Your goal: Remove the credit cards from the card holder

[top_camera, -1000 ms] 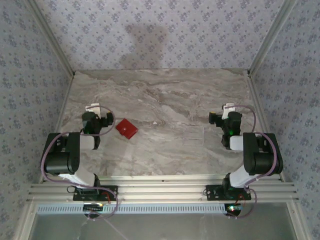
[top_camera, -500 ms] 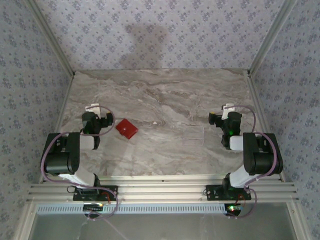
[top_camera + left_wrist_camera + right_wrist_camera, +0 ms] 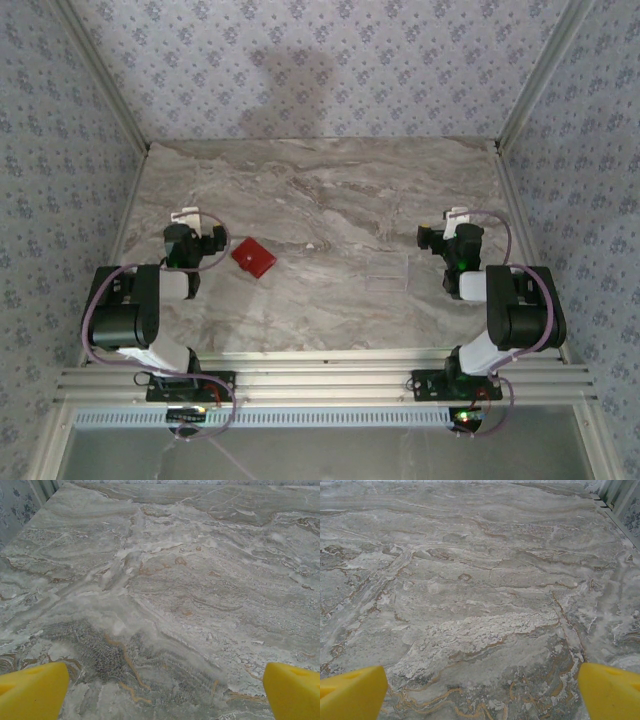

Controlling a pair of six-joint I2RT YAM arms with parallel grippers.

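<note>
**A:** While you look down from above, what do you count, biggest first?

**B:** One marble desk [image 3: 330,190]. Two arms: the left arm [image 3: 125,315] at 7 o'clock and the right arm [image 3: 520,315] at 5 o'clock. Two end effectors, the left end effector [image 3: 186,216] and the right end effector [image 3: 458,215], each with its yellow fingertips [image 3: 32,692] spread wide and pinching nothing. One red card holder [image 3: 254,257].

**A:** Edges and room?

**B:** Patterned walls [image 3: 330,70] close the desk at 9, 12 and 3 o'clock. From the middle to 12 o'clock the marble lies open. The card holder sits at 9 o'clock of centre. It is near the left end effector, at its 4 o'clock, and not touching it.

**A:** Which way does it lie?

**B:** Flat and cornerwise. It is nearly square, with its long axis roughly 10 to 4 o'clock. A faint pale rectangle [image 3: 387,271] lies at 4 o'clock of centre, too faint to identify.
</note>
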